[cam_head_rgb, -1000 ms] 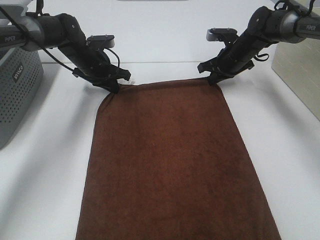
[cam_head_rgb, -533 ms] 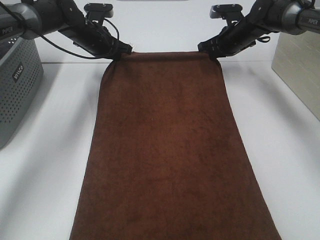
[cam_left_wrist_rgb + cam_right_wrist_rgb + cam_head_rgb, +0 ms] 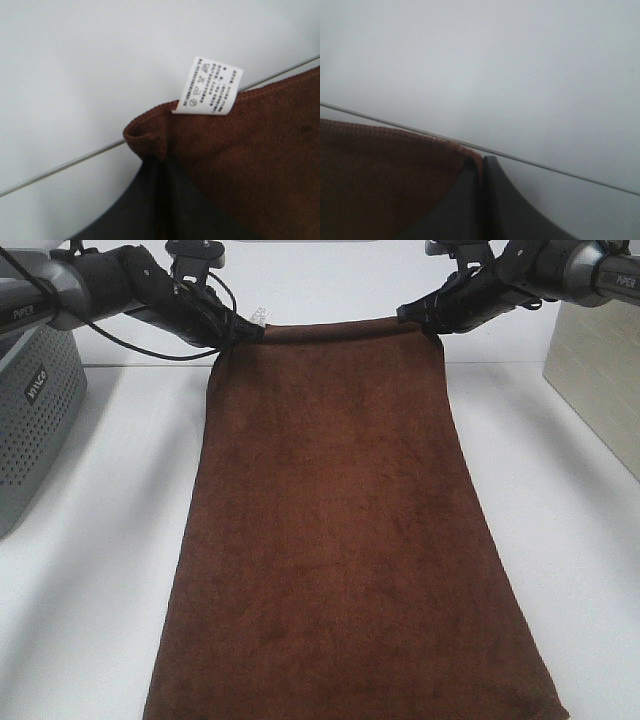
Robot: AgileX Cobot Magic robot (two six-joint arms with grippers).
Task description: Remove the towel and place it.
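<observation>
The dark brown towel [image 3: 335,530] hangs from its two far corners and drapes down toward the near table edge. My left gripper [image 3: 238,335] is shut on the far left corner, where a small white tag [image 3: 264,315] sticks up. In the left wrist view the tag [image 3: 207,86] stands above the pinched towel [image 3: 250,145] corner. My right gripper [image 3: 425,322] is shut on the far right corner. In the right wrist view the closed fingers [image 3: 485,200] pinch the towel [image 3: 380,175] edge.
A grey perforated box [image 3: 30,410] stands at the left on the white table [image 3: 90,570]. A beige panel [image 3: 595,380] stands at the right. A white wall is behind both arms.
Both grippers have risen with the towel's far corners, lifting its far edge off the table. The towel hangs steeper and the white tag now shows at the left corner.
</observation>
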